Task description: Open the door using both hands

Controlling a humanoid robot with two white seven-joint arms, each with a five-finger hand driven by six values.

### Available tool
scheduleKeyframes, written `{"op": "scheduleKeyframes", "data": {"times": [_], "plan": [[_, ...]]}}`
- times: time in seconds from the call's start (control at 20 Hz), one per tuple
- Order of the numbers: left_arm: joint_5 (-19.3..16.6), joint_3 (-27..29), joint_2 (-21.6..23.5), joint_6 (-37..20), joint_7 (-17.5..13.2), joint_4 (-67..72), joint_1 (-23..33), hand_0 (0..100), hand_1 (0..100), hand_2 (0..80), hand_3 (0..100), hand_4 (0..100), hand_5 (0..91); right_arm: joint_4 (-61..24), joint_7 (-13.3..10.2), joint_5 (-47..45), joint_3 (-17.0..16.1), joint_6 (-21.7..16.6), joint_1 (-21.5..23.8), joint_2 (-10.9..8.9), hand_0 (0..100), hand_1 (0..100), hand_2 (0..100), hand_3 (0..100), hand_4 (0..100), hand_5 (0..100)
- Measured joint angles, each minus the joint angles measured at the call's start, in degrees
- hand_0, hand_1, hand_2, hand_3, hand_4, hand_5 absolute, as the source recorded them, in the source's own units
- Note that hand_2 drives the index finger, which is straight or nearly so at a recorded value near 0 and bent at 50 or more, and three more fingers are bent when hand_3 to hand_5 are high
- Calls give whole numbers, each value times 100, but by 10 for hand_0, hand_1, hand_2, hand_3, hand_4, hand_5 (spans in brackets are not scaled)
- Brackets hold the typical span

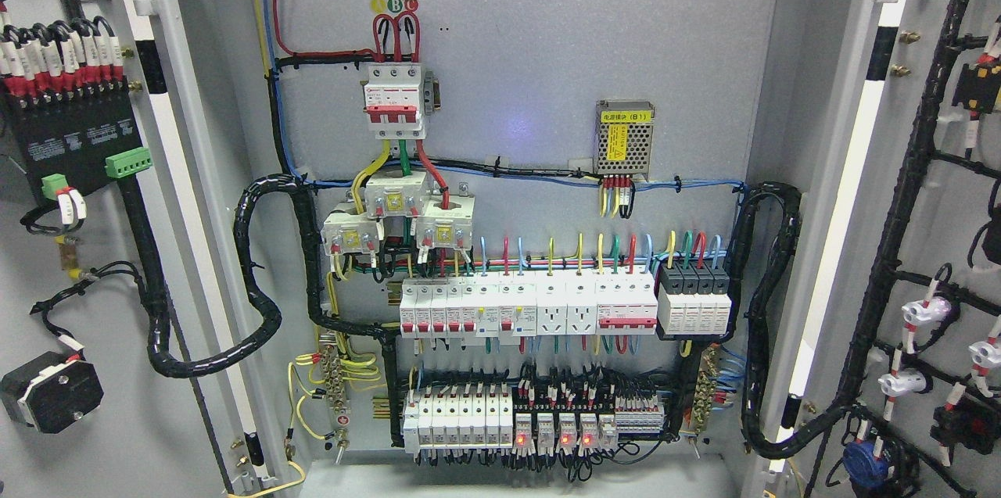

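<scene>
An electrical cabinet stands wide open in the head view. Its left door [94,263] is swung out to the left and shows its inner face with a black terminal block [74,142] and wiring. The right door [938,248] is swung out to the right, its inner face carrying black cable looms and white lamp holders [927,313]. Between them the back panel [547,37] holds a red-and-white main breaker [396,101], rows of white breakers [528,306] and relays with red lights [551,439]. Neither of my hands nor arms shows anywhere.
Thick black corrugated conduits [258,310] loop from each door into the cabinet at the left and at the right [762,326]. A small perforated power supply [624,137] sits at the upper right of the panel. The cabinet's floor edge [508,478] lies at the bottom.
</scene>
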Motion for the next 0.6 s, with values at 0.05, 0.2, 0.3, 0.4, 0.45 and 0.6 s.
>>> {"op": "scheduleKeyframes", "data": {"times": [0.05, 0.2, 0.3, 0.4, 0.45, 0.6], "plan": [[12, 8, 8, -4, -1, 21, -5, 0, 0, 0, 0, 0, 0, 2, -4, 0, -7, 0, 1, 11, 194, 0, 0, 0, 0, 0], [34, 27, 38, -7, -7, 80, -16, 0, 0, 0, 0, 0, 0, 0, -5, -1, -20, 0, 5, 35, 194, 0, 0, 0, 0, 0], [44, 37, 53, -8, -24, 110, -22, 0, 0, 0, 0, 0, 0, -15, -6, -1, -19, 0, 27, 45, 194, 0, 0, 0, 0, 0], [59, 47, 66, -8, -30, 136, -24, 0, 0, 0, 0, 0, 0, -40, -6, -1, -13, 0, 49, 50, 194, 0, 0, 0, 0, 0], [70, 50, 74, -8, -28, 147, -25, 0, 0, 0, 0, 0, 0, -52, -7, -2, -9, 0, 57, 51, 194, 0, 0, 0, 0, 0], [102, 61, 89, -9, -4, 172, -27, 0, 0, 0, 0, 0, 0, -82, -10, -3, 8, -11, 75, 50, 194, 0, 0, 0, 0, 0]]}}
